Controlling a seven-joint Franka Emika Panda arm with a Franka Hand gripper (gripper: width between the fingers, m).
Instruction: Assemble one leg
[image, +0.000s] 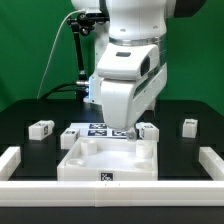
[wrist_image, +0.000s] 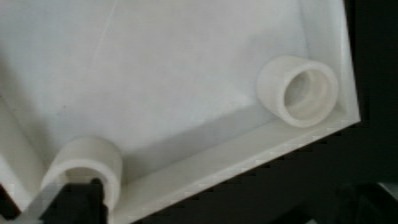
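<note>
While the arm hovers over the white tray (image: 80, 165), four round sockets (wrist_image: 299, 92) inside, legs (image: 41, 128) outside, end effector (image: 113, 126) grip unclear

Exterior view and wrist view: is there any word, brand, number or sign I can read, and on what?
None readable in either view.
Black-and-white square tags, patterns not letters, stand on the leg at the exterior view's left, the marker board and the front wall of the tray-like piece.
Wrist view: bare white plastic.

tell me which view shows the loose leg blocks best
Exterior view: one leg lies at its left, another at its right, on the black table. The wrist view shows no leg, just the white tray-like piece.
</note>
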